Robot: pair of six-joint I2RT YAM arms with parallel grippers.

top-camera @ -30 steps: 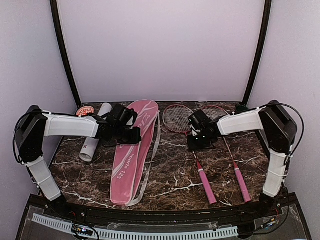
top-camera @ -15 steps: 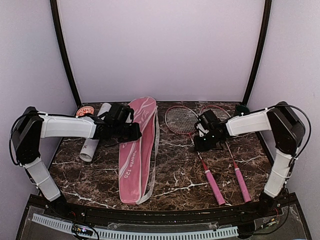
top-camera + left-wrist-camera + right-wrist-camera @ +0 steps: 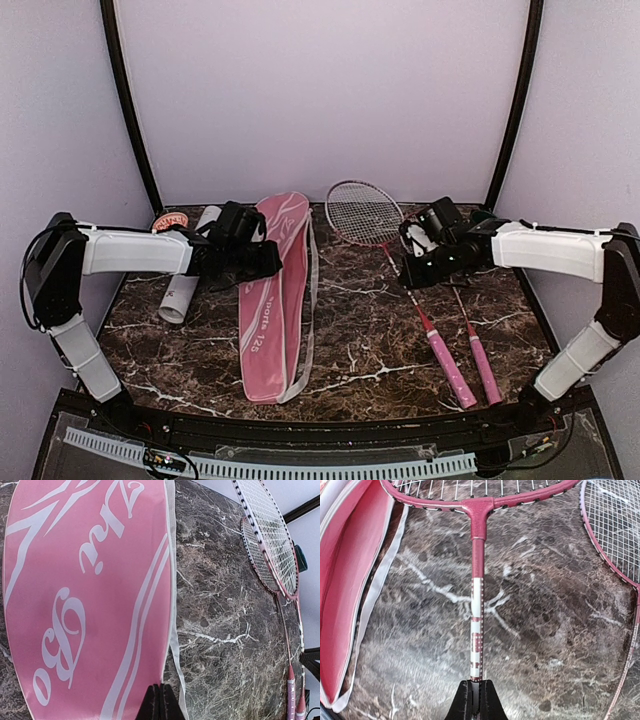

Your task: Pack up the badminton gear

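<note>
The pink racket bag [image 3: 275, 300] lies left of centre. My left gripper [image 3: 266, 262] is shut on the bag's right edge; in the left wrist view the fingertips [image 3: 160, 702] pinch that edge of the bag [image 3: 85, 595]. My right gripper [image 3: 410, 268] is shut on the shaft of one red racket [image 3: 362, 212]. The right wrist view shows that shaft [image 3: 476, 620] between the closed fingers [image 3: 476, 700]. The second racket [image 3: 483, 368] lies beside it, its head under my right arm. The white tube [image 3: 188, 270] lies at the far left. No shuttlecocks show.
A round red-topped lid [image 3: 170, 221] sits at the back left by the tube. A dark green cup [image 3: 484, 215] stands at the back right behind my right arm. Black frame posts flank the back wall. The bag's open white-edged side [image 3: 370, 595] lies left of the held racket.
My right arm has stretched out and carried the held racket back and right, its head now raised near the back wall. The bag has swung to lie straighter under my left gripper.
</note>
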